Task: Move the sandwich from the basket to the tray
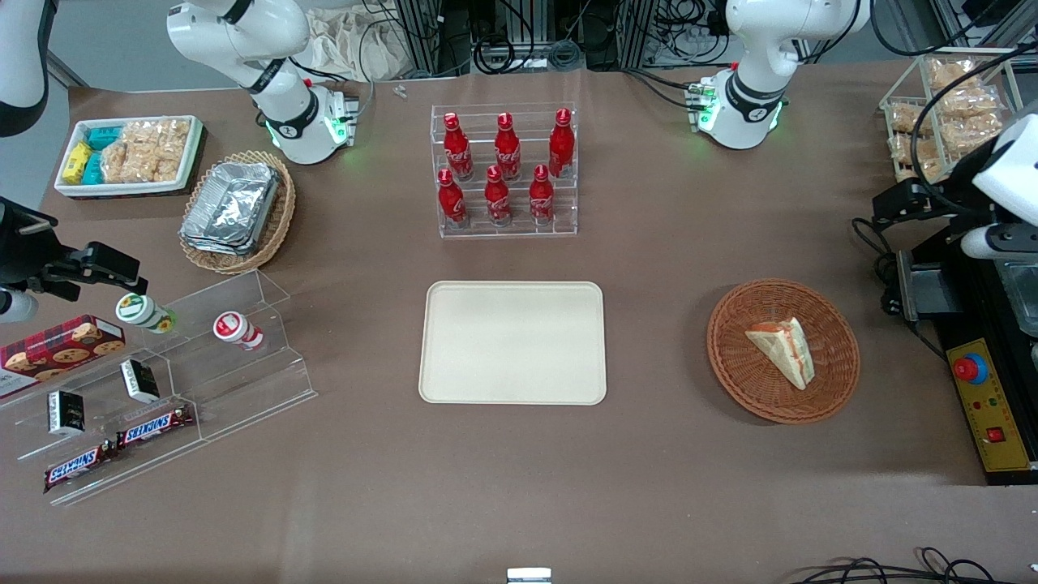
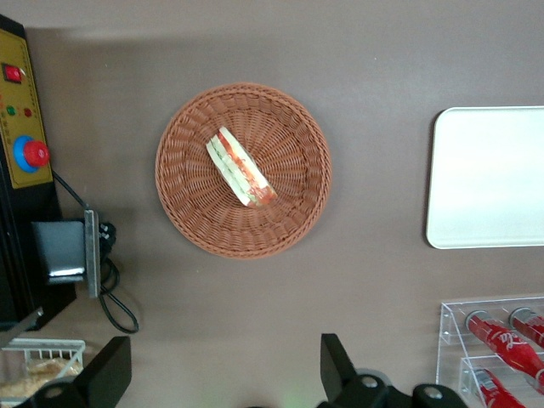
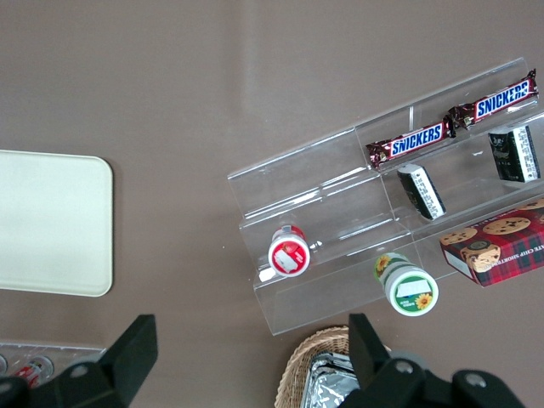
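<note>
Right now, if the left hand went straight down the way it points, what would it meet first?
Probably bare table, not the basket. The hand, fingers open, hangs high above the tabletop just beside the basket holding the sandwich; depth is unclear.

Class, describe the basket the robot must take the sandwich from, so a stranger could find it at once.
Start at the cream tray mid-table and look toward the working arm's end: the gripper, open, hangs high beside the round reddish-brown basket. It holds one sandwich, whereas the lighter tan basket holds foil containers.
</note>
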